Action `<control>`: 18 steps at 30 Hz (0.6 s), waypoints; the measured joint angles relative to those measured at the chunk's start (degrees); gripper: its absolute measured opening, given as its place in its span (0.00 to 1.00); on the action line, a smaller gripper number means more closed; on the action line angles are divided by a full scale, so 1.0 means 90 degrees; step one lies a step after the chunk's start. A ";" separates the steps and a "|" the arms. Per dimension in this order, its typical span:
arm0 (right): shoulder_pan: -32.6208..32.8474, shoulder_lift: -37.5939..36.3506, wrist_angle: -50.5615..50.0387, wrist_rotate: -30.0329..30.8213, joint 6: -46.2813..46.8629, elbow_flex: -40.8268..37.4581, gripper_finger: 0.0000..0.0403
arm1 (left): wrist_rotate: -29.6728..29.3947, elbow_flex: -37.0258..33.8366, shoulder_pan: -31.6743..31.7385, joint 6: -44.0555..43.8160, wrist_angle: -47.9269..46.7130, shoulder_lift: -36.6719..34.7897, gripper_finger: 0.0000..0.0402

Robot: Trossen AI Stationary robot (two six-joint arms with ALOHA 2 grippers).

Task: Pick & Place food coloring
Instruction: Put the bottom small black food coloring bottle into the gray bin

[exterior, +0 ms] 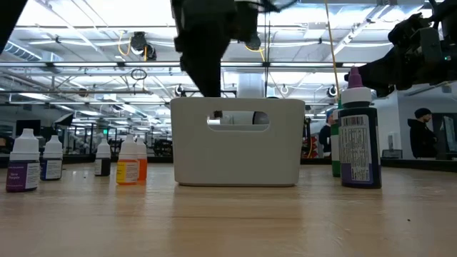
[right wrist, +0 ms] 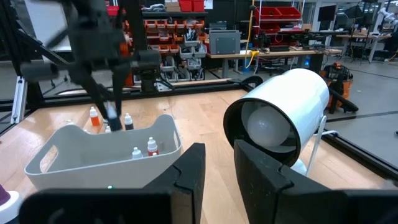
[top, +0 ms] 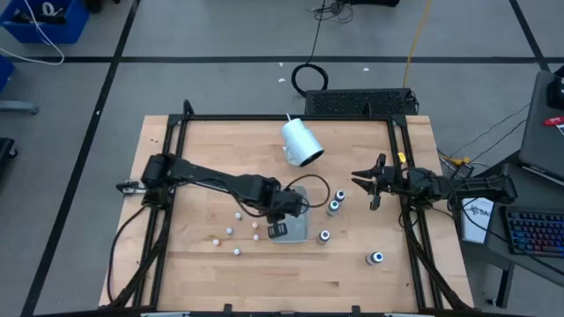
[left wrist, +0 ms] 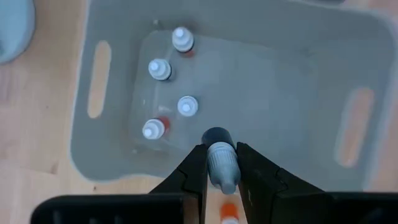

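While the right gripper (top: 371,182) waited partly open at the table's right edge, the left gripper (left wrist: 222,167) hung over the grey bin (left wrist: 292,93), fingers clamped on a small dark-capped food coloring bottle (left wrist: 221,163). Four bottles (left wrist: 166,93) already stood inside.

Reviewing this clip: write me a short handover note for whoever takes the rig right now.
Left hand: shut on a small bottle, held over the bin.
Right hand: partly open, holding nothing, waiting at the table's right side near the white lamp.
Done: four bottles stand in the bin.
Left: release the held one, then fetch the small bottles left of the bin and the dark bottles to its right.
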 joint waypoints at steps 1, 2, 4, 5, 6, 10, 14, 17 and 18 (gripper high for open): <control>0.0002 0.0000 0.0000 0.0000 -0.0002 -0.0002 0.19 | 0.0003 0.0000 0.0027 0.0000 -0.0019 0.0088 0.16; 0.0002 0.0000 0.0000 0.0000 -0.0002 -0.0002 0.19 | 0.0001 0.0000 0.0057 -0.0003 -0.0048 0.0173 0.16; 0.0002 0.0000 0.0000 0.0000 0.0000 0.0000 0.19 | 0.0006 0.0000 0.0129 -0.0055 -0.0107 0.0327 0.16; 0.0002 0.0000 0.0000 0.0000 0.0000 0.0000 0.19 | 0.0007 0.0000 0.0158 -0.0070 -0.0153 0.0376 0.16; 0.0002 0.0000 0.0000 0.0000 -0.0002 -0.0001 0.19 | 0.0006 0.0000 0.0187 -0.0076 -0.0203 0.0422 0.16; 0.0002 0.0000 0.0002 0.0000 -0.0002 0.0000 0.19 | -0.0099 -0.0003 0.0292 -0.0244 -0.0438 0.0520 0.16; 0.0000 0.0002 0.0000 0.0000 -0.0002 0.0000 0.19 | -0.0118 -0.0068 0.0340 -0.0414 -0.0473 0.0541 0.16; 0.0002 0.0002 0.0001 0.0000 -0.0001 -0.0001 0.19 | -0.0121 -0.0150 0.0337 -0.0463 -0.0459 0.0546 0.18; 0.0002 0.0001 0.0000 0.0000 -0.0001 -0.0002 0.19 | -0.0121 -0.0192 0.0337 -0.0490 -0.0440 0.0544 0.18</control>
